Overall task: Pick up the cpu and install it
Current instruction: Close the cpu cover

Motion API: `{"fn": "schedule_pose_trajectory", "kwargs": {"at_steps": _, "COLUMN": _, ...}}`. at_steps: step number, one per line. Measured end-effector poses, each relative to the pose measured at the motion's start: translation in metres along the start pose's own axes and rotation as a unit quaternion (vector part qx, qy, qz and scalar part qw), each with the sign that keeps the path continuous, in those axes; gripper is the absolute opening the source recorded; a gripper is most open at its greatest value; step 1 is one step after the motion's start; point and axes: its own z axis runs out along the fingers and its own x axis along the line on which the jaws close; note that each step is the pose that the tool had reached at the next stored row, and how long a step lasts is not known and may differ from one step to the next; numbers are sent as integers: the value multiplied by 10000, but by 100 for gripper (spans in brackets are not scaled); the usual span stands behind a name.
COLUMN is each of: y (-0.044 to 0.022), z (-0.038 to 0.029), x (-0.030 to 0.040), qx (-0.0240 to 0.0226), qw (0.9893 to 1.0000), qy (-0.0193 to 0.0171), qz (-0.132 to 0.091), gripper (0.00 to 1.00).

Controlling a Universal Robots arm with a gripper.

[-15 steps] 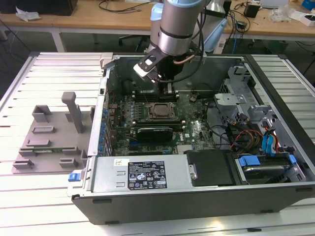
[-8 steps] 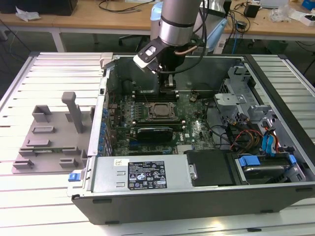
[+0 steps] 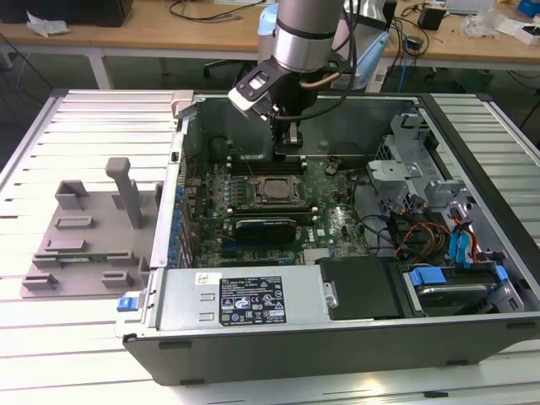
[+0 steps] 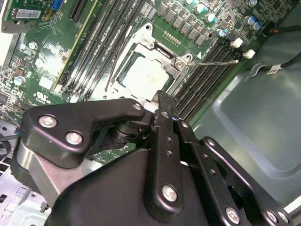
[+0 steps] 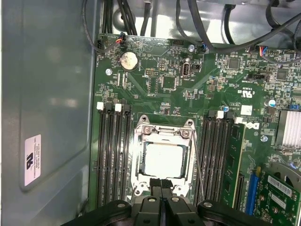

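Note:
The cpu [image 5: 164,157] is a pale silvery square lying flat inside the metal socket frame [image 5: 139,141] on the green motherboard. It also shows in the second wrist view [image 4: 145,75] and the exterior view [image 3: 274,187]. My gripper [image 5: 162,184] hangs above the socket's edge, close to the chip but apart from it. Its two black fingers [image 4: 163,106] are pressed together with nothing between them. In the exterior view the gripper [image 3: 289,142] hangs inside the open computer case [image 3: 253,337], just behind the socket.
A grey plastic tray with upright blocks [image 3: 84,236] sits on the slatted table at the exterior view's left. Black memory slots [image 5: 113,155] flank the socket. Cables and a drive cage [image 3: 430,219] fill the case's right side. A thin socket lever [image 5: 198,165] runs beside the frame.

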Motion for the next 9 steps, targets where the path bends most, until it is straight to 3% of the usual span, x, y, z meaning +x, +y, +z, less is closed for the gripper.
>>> {"fn": "schedule_pose_trajectory", "kwargs": {"at_steps": 9, "y": 0, "z": -1, "x": 0, "qx": 0, "qw": 10000, "qy": 0, "qz": 0, "gripper": 11}}
